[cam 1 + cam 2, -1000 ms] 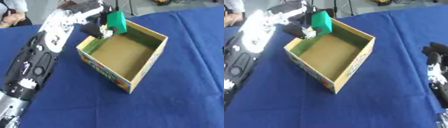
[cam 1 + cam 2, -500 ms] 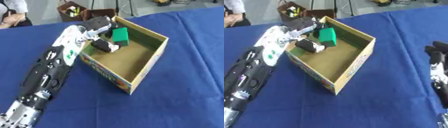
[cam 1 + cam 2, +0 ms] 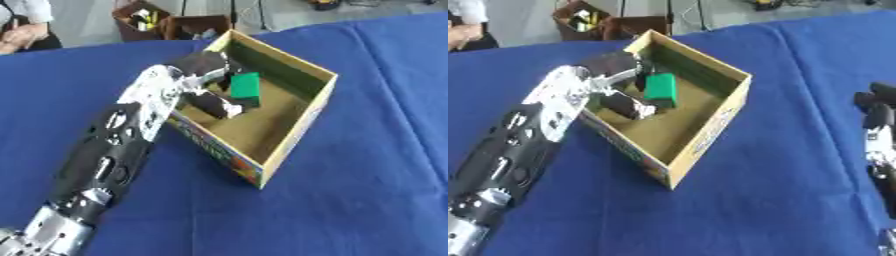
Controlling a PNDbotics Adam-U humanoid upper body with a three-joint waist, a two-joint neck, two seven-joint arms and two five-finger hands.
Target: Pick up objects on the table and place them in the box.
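Note:
An open cardboard box (image 3: 297, 127) stands on the blue tablecloth (image 3: 367, 190), turned cornerwise. My left arm comes in from the lower left, and my left hand (image 3: 203, 75) is over the box's left wall and down inside it. A green block (image 3: 244, 86) sits low in the box near the far wall, between the curled fingers above and the thumb (image 3: 219, 104) below. My right hand (image 3: 877, 131) shows only in the right eye view, at the right edge, resting with its fingers straight and holding nothing.
Beyond the table's far edge stand two brown bins (image 3: 147, 20) with small items in them. A person (image 3: 22, 27) sits at the far left corner, away from the box. Blue cloth stretches right of and in front of the box.
My left hand has carried the green block from above the box's far corner down into the box. The camera has stayed still.

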